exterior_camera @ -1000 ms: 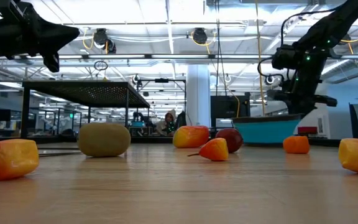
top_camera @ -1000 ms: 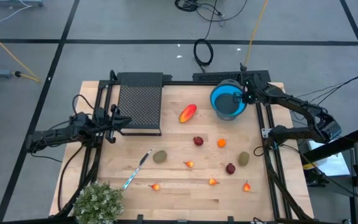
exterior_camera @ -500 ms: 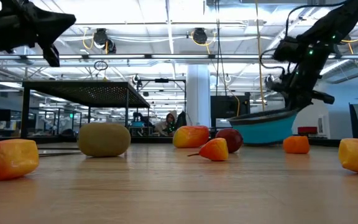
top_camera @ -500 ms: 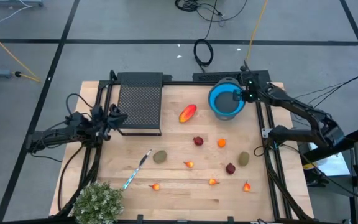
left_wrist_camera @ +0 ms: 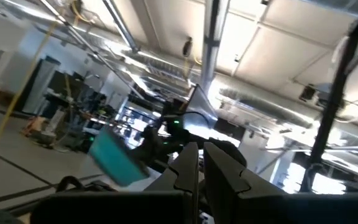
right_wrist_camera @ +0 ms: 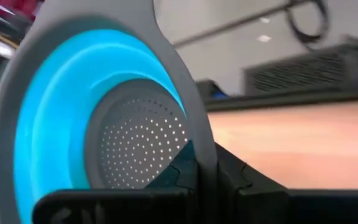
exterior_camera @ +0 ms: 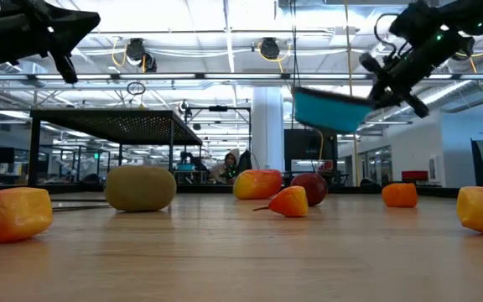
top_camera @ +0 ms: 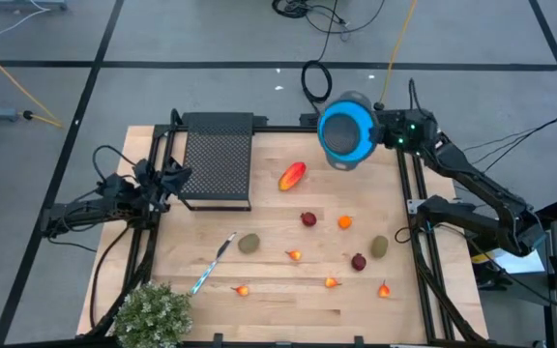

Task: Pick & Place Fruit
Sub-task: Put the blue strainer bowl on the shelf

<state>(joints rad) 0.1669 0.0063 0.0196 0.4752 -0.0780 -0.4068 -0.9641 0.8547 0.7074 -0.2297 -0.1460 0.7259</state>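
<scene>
Blue-and-grey collapsible colander, pinched by its grey rim in the clenched right gripper, raised clear of the table near its 1 o'clock corner and tipped on edge. Perforated grey bottom visible in the right wrist view, nothing inside. Teal underside hanging well above the fruit in the low view.

Left gripper closed on nothing, held above the table's 9 o'clock edge, just beside the black mesh rack standing toward 11 o'clock.

All fruit loose on the wooden top, none in any container:
- long red-orange piece toward 12 o'clock, lying just at 8 o'clock of the lifted colander
- dark red ball near the centre, small orange piece just at 3 o'clock of it
- olive-brown oval toward 8 o'clock of centre, second olive-brown oval near the 3 o'clock edge
- second dark red ball just beside that oval
- tiny orange-red bits scattered toward 6 o'clock

Blue-handled knife lying slantwise at 7 o'clock of the first oval. Bushy green plant at the 7 o'clock corner.
</scene>
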